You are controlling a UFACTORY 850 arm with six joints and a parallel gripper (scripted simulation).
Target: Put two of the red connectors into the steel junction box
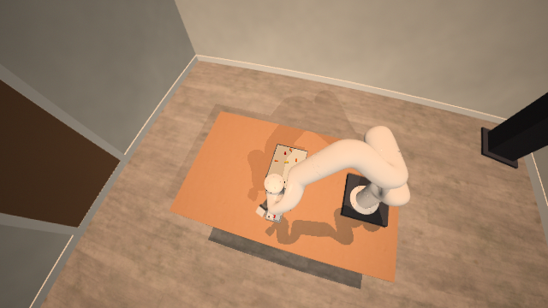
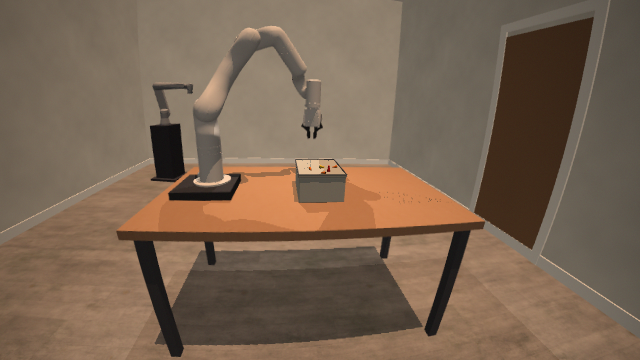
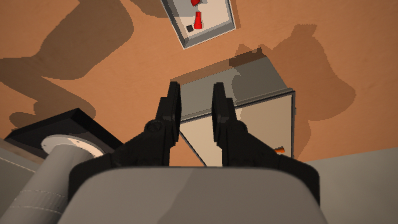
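The steel junction box point(image 1: 280, 219) point(image 3: 212, 37) stands beside the tool case point(image 2: 321, 189) point(image 3: 265, 116). In the wrist view, one red connector point(image 3: 198, 21) lies inside the box and a second red connector point(image 3: 195, 2) is cut off by the top edge of the frame. On the case lid lie a red connector point(image 1: 285, 152) point(image 2: 328, 169), a yellow connector point(image 1: 286, 162) point(image 2: 321, 167) and several orange ones, one of them point(image 3: 280, 150) in the wrist view. My gripper point(image 2: 312, 136) point(image 3: 196, 95) is partly open, with nothing between its fingers, high above the case and box. The box is hidden in the exterior view.
The arm's black base plate point(image 1: 348, 205) point(image 2: 200, 195) stands on the orange table point(image 1: 214, 171) point(image 2: 250, 220). A second arm on a black pedestal point(image 2: 167, 150) stands on the floor beyond the table. The case lies between the box and the exterior view.
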